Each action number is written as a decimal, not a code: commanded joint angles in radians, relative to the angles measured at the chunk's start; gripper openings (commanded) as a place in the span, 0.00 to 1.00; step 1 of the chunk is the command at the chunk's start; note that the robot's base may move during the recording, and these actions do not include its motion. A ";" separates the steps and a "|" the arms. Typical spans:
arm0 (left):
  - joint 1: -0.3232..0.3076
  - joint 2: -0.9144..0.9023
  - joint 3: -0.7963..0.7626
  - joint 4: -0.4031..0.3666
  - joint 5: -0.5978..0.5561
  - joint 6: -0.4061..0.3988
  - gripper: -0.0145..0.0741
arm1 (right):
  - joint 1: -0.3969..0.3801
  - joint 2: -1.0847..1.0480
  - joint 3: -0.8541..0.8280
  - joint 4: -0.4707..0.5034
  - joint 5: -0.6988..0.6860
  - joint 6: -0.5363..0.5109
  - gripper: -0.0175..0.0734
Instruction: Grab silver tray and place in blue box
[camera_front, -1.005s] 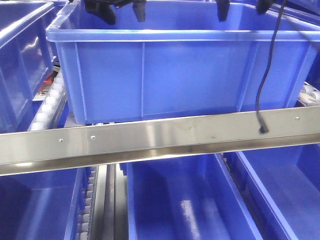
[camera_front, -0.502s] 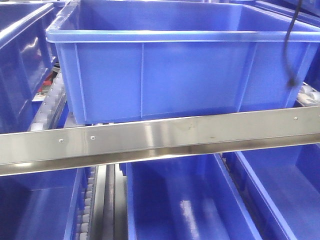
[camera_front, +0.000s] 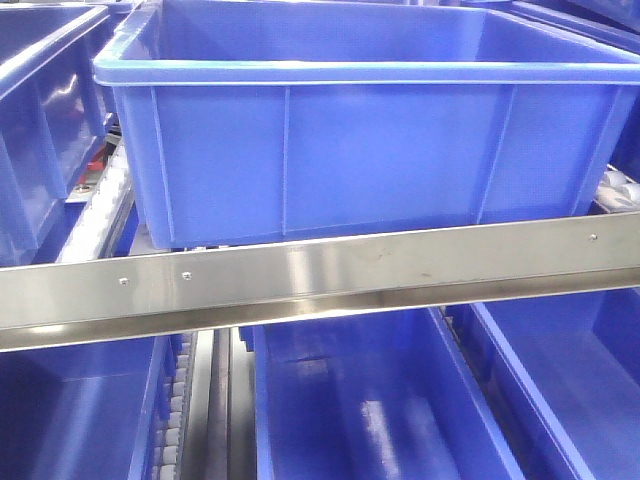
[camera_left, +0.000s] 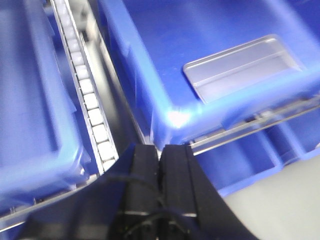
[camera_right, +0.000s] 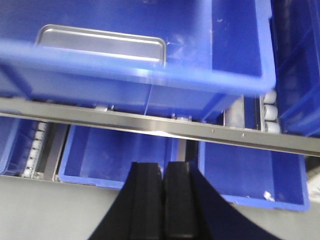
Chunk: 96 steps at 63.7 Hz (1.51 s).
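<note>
Tray down, arms out: from my remote station I see the silver tray (camera_left: 243, 65) lying flat on the floor of the blue box (camera_front: 330, 160), up and to the right of the left gripper (camera_left: 160, 155), whose two black fingers are pressed together with nothing between them. In the right wrist view the same tray (camera_right: 102, 44) lies up and to the left of the right gripper (camera_right: 162, 175), its jaws likewise closed and empty, well clear of the box (camera_right: 150, 85). A steel rail (camera_right: 150, 122) crosses between the right jaws and the box's near wall; below it I can see lower blue bins (camera_right: 115, 155). A white roller track (camera_left: 87, 100) runs up and left of the left jaws, beside the box. Neither gripper appears in my front view.
</note>
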<state>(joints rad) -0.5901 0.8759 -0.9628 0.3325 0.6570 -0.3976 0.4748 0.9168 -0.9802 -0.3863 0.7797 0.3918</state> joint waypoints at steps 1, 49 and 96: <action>-0.004 -0.125 0.086 0.022 -0.144 0.001 0.06 | -0.001 -0.143 0.114 -0.028 -0.148 -0.010 0.25; -0.004 -0.464 0.288 0.018 -0.284 0.001 0.06 | -0.001 -0.678 0.478 -0.076 -0.458 -0.010 0.25; 0.452 -0.845 0.702 -0.430 -0.466 0.423 0.06 | -0.001 -0.678 0.478 -0.076 -0.458 -0.010 0.25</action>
<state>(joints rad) -0.1888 0.0633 -0.3007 -0.0464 0.3411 -0.0117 0.4748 0.2274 -0.4763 -0.4382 0.4061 0.3902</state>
